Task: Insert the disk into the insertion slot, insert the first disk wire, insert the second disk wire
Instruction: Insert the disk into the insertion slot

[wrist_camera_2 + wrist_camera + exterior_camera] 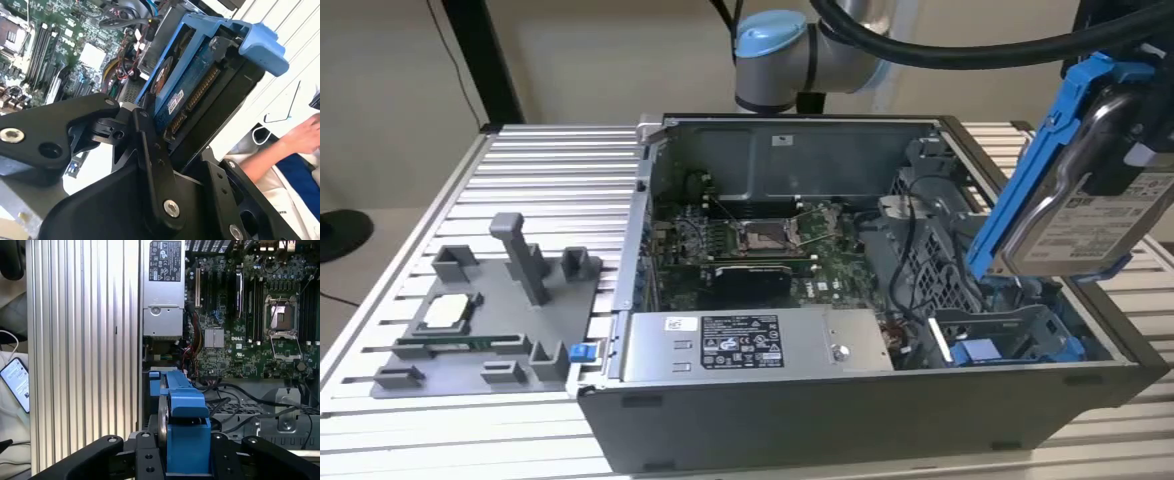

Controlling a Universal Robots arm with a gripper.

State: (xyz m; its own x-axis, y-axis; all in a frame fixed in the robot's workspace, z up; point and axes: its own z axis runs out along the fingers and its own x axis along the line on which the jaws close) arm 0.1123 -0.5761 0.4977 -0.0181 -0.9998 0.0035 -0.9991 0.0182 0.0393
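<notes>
The disk (pixel 1083 215), a silver drive with a white label in a bright blue carrier frame, hangs tilted on edge above the open computer case at the exterior view's right. My gripper (pixel 1127 150) is shut on it. In both wrist views the black fingers (pixel 150 150) clamp the blue carrier (pixel 187 435) from either side. The insertion slot (pixel 1027 322), a grey cage with blue rails, lies below the disk in the case's near right corner. Black wires (pixel 235 400) lie loose inside the case beside the cage.
A silver labelled power-supply box (pixel 747 345) fills the case's front. The motherboard (pixel 747 240) lies behind it. A grey fixture (pixel 480 320) with parts stands on the slatted table (pixel 547 170). A person's hand (pixel 295 140) and a phone (pixel 17 382) are off the table.
</notes>
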